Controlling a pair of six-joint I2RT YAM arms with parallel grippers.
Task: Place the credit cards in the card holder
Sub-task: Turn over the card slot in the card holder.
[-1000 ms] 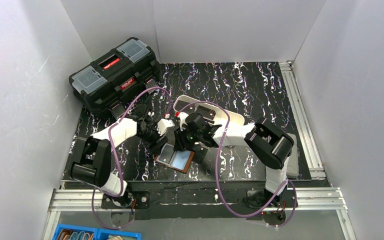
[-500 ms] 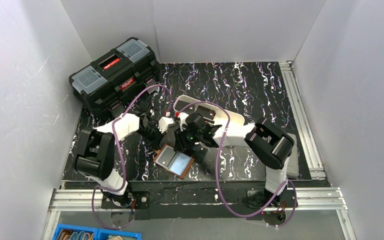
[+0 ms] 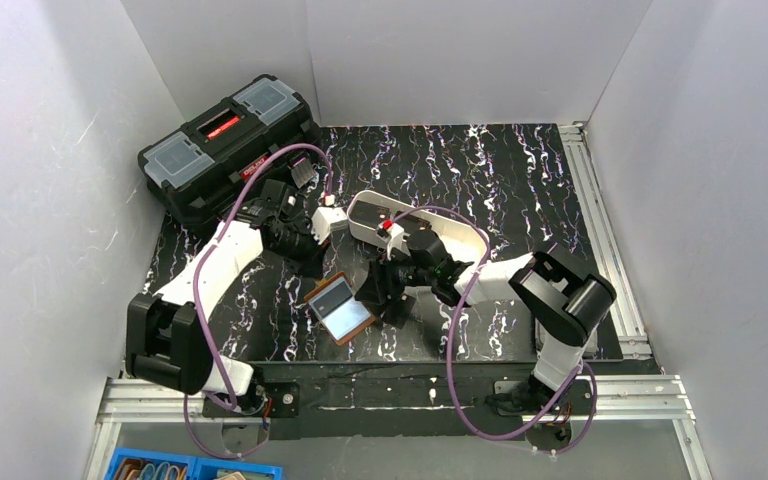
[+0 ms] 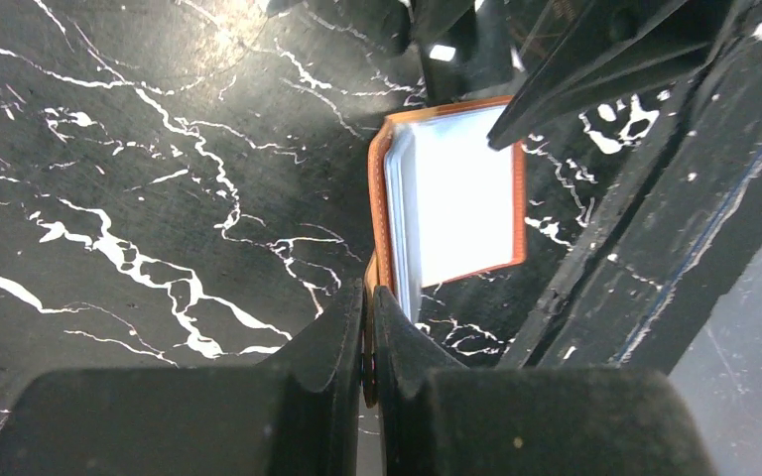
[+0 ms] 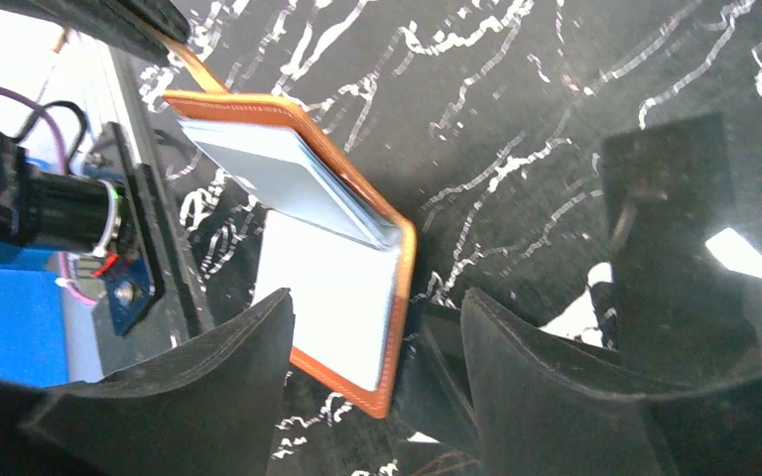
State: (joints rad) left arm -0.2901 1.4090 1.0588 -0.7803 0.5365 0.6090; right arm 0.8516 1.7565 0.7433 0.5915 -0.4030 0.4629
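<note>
Toolbox [image 3: 228,150] sits back-left of tray [image 3: 360,215]. Holder [image 3: 340,308] lies open just in front of tray, blue-grey lining up. Left gripper [image 4: 368,297]: jaws pressed together, pinching holder's brown edge or strap, can't tell which. Right gripper [image 5: 372,307]: jaws spread, straddling holder's other flap, contact unclear. No cards visible; arm covers most of tray. Holder looks light and soft, likely to flop shut or slide, so that edge pinch is the anchor. Cards likely thin, stiff, slick: take by 1 short edge.
</note>
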